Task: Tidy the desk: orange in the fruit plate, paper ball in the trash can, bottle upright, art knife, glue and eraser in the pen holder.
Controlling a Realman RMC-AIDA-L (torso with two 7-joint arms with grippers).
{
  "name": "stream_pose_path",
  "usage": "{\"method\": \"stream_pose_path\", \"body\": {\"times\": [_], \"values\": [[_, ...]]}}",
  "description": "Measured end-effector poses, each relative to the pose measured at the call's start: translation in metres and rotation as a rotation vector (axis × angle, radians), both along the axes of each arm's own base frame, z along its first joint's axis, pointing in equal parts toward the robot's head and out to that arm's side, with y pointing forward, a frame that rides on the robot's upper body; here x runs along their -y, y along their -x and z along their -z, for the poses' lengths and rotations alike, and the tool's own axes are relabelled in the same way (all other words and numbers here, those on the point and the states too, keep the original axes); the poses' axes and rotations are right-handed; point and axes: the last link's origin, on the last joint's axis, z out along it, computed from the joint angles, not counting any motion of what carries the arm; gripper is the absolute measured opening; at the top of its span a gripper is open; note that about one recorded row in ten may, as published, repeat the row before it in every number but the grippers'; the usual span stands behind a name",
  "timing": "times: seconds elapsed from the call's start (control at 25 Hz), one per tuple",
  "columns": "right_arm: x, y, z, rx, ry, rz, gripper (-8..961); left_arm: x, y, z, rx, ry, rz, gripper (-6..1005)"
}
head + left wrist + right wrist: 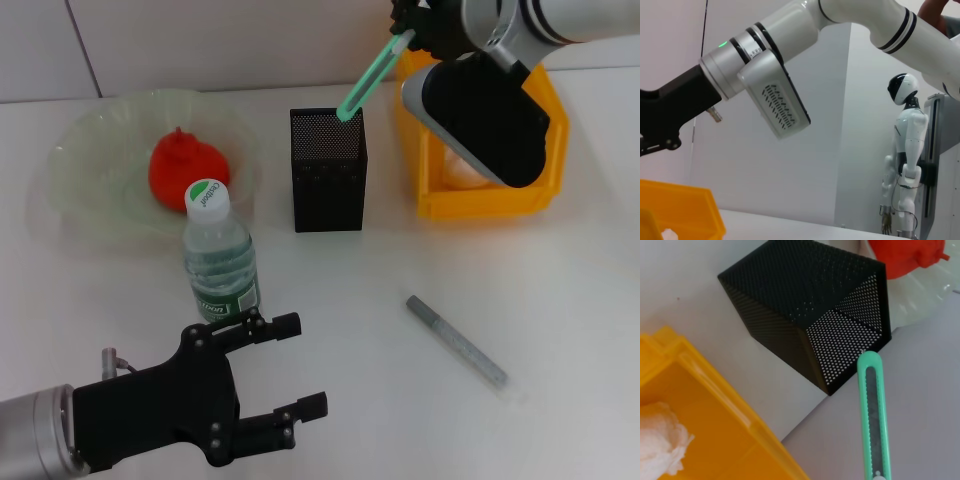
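Note:
My right gripper (410, 32) is shut on the green art knife (372, 75), holding it tilted with its lower tip at the rim of the black mesh pen holder (328, 185). The right wrist view shows the knife (874, 410) at one corner of the holder's opening (810, 315). The orange (185, 170) lies in the pale-green fruit plate (90, 150). The bottle (218, 255) stands upright in front of the plate. The paper ball (657, 440) lies in the yellow trash can (480, 205). A grey stick (457, 343), perhaps the glue, lies on the table. My left gripper (300, 365) is open at the front left. The eraser is out of view.
The right arm's black forearm (480, 110) hangs over the trash can and hides most of its inside. The left wrist view shows the right arm (765, 80), a trash can corner (680, 210) and a white humanoid robot (905, 165) far off.

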Motion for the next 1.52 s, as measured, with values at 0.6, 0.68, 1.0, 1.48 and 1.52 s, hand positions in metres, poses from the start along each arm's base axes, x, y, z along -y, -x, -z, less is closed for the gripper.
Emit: {"method": "stream_pose_path", "body": {"times": [0.6,0.68,1.0,1.48,1.52], "values": [[-0.011,-0.002,0.02,0.033,0.029,-0.026,188,-0.002,-0.002,0.0,0.005,-0.008,0.007,773],[-0.011,-0.002,0.022,0.034,0.033,-0.025,188,-0.002,-0.002,0.0,0.005,-0.008,0.007,773],[-0.011,-0.001,0.023,0.035,0.039,-0.016,190,-0.003,-0.003,0.0,0.005,-0.008,0.009,772],[-0.007,0.021,0.002,-0.135,-0.035,0.042,482,-0.003,-0.004,-0.001,0.006,-0.01,0.017,772],[-0.006,0.025,-0.003,-0.168,-0.047,0.058,498,-0.003,-0.004,-0.001,0.007,-0.009,0.02,772]]}}
